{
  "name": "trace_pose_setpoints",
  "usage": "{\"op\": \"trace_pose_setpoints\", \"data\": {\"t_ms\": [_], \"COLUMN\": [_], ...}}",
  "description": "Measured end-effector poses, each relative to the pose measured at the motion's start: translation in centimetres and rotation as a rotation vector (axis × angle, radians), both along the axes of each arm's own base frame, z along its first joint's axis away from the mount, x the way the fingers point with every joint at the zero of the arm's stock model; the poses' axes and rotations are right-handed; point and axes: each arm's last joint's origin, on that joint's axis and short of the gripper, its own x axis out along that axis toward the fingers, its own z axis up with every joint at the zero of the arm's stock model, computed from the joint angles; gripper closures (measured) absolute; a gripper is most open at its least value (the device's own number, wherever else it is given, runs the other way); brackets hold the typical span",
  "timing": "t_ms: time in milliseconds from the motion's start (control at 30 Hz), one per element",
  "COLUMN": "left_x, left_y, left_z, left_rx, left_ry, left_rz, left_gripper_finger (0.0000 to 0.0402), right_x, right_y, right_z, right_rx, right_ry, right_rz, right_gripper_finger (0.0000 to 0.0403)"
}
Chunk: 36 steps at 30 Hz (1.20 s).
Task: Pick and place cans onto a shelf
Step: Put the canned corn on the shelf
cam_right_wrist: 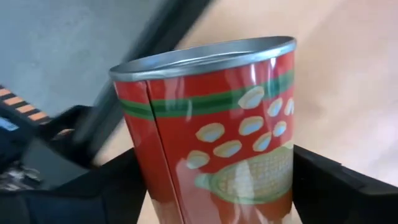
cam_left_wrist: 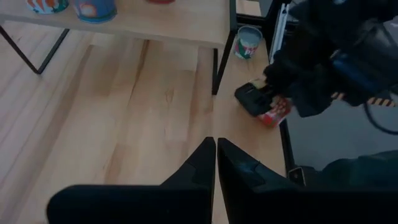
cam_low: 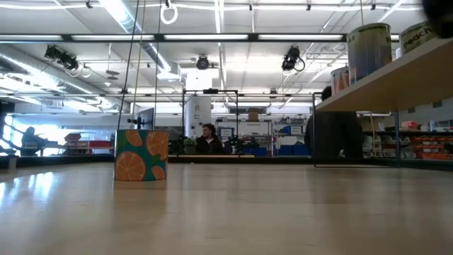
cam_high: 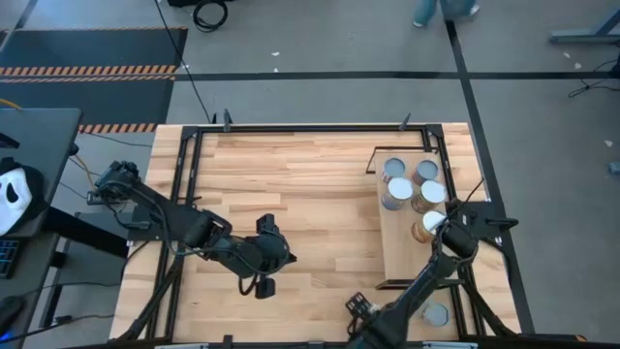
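Note:
My right gripper (cam_high: 441, 229) is over the tabletop past the shelf's near end, open around a red can with a corn picture (cam_right_wrist: 211, 130). Several more cans (cam_high: 398, 191) stand upright on the shelf's far part; three of them show in the low view (cam_low: 368, 48). One can (cam_high: 436, 313) stands on the table near the front right corner and shows in the left wrist view too (cam_left_wrist: 249, 41). An orange-patterned can (cam_low: 141, 154) stands on the tabletop. My left gripper (cam_high: 263, 283) is shut and empty above the table's near middle. My right gripper has the red can's side wall (cam_right_wrist: 146, 180) between its two fingers (cam_right_wrist: 106, 193), one on each side, low on the can. The can is tipped on its side between the fingers. Its bottom is hidden, but it is not on the shelf.
A thin black frame (cam_high: 291, 127) runs along the table's far and side edges. The shelf's black legs (cam_left_wrist: 221, 59) stand on the tabletop. Open wood (cam_high: 291, 194) lies between the left arm and the shelf. A person (cam_low: 208, 139) sits far behind the table.

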Motion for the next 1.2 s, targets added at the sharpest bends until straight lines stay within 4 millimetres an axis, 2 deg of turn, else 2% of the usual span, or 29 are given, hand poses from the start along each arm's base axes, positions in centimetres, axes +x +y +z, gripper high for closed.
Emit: {"op": "trace_pose_setpoints", "data": {"t_ms": [100, 200, 367, 467, 600, 800, 933, 1067, 1200], "left_x": [-1.4, -3.1, -5.2, -5.8, -6.9, -9.2, -10.8, -12.1, -13.1], "left_y": [0.8, 1.7, 4.2, 6.5, 9.4, 13.6, 15.3, 16.2, 16.9], "left_z": [1.5, 3.2, 5.4, 6.5, 7.8, 9.2, 9.7, 9.9, 10.2], "left_rx": [-0.013, -0.007, 0.046, 0.069, 0.120, 0.206, 0.211, 0.216, 0.216], "left_ry": [-0.037, -0.077, -0.135, -0.172, -0.220, -0.263, -0.270, -0.264, -0.284], "left_rz": [-0.005, -0.025, -0.067, -0.055, -0.009, 0.109, 0.179, 0.225, 0.274], "left_gripper_finger": [0.0379, 0.0379, 0.0379, 0.0379, 0.0379, 0.0379, 0.0379, 0.0379, 0.0377], "right_x": [1.0, 1.9, 3.9, 5.4, 7.6, 10.3, 11.8, 13.1, 14.0], "right_y": [-1.2, -2.5, -4.9, -6.4, -9.4, -14.7, -17.7, -20.3, -21.9], "right_z": [0.9, 1.9, 3.5, 3.6, 3.6, 3.6, 3.1, 2.5, 2.7], "right_rx": [0.001, -0.026, -0.109, -0.140, -0.115, -0.123, -0.101, -0.026, -0.019], "right_ry": [-0.037, -0.079, -0.191, -0.227, -0.220, -0.199, -0.214, -0.239, -0.296], "right_rz": [0.013, 0.067, 0.406, 0.591, 0.646, 0.867, 0.866, 0.792, 0.706], "right_gripper_finger": [0.0095, 0.0095, 0.0080, 0.0082, 0.0084, 0.0083, 0.0083, 0.0083, 0.0075]}}
